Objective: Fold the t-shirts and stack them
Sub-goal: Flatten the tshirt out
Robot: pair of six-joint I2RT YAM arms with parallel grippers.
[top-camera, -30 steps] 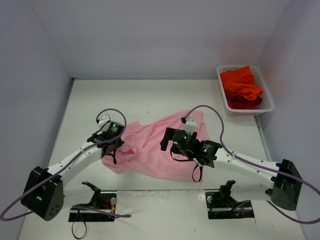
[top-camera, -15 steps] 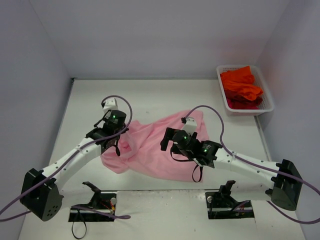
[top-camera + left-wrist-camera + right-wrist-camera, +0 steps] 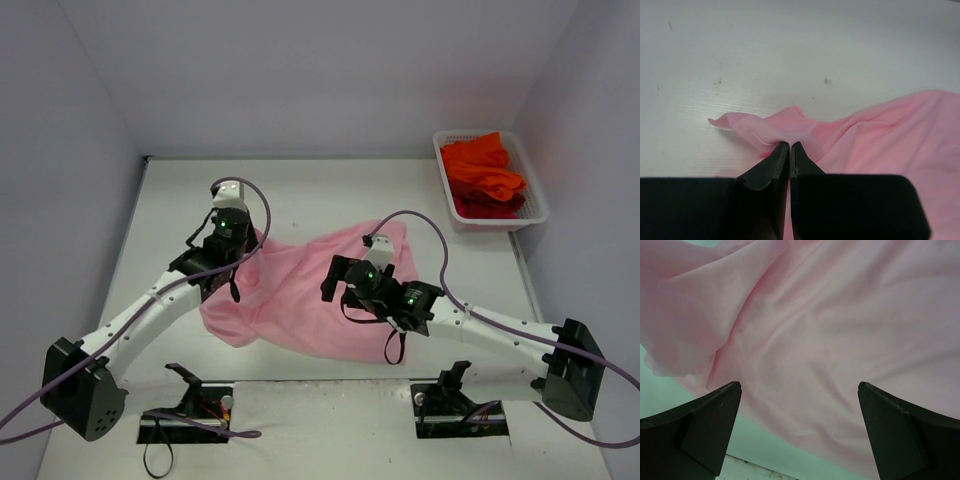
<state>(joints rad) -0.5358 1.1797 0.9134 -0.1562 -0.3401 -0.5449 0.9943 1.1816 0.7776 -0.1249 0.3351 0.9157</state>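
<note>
The light pink t-shirt (image 3: 300,295) lies rumpled in the middle of the table. My left gripper (image 3: 243,243) is shut on a fold at its far left edge; the left wrist view shows the jaws pressed together on a pinch of pink t-shirt cloth (image 3: 785,131). My right gripper (image 3: 335,280) hovers open and empty over the shirt's middle; the pink t-shirt (image 3: 830,325) fills the right wrist view between the wide-apart fingers (image 3: 710,425). Several orange-red t-shirts (image 3: 484,176) lie crumpled in the basket at the far right.
A white mesh basket (image 3: 536,205) stands at the far right corner against the wall. Grey walls close in the left, back and right. Two black mounts sit at the near edge by the arm bases.
My left gripper has moved away from me and slightly right, pulling the shirt's left edge with it and spreading the cloth. The right arm has stayed still.
</note>
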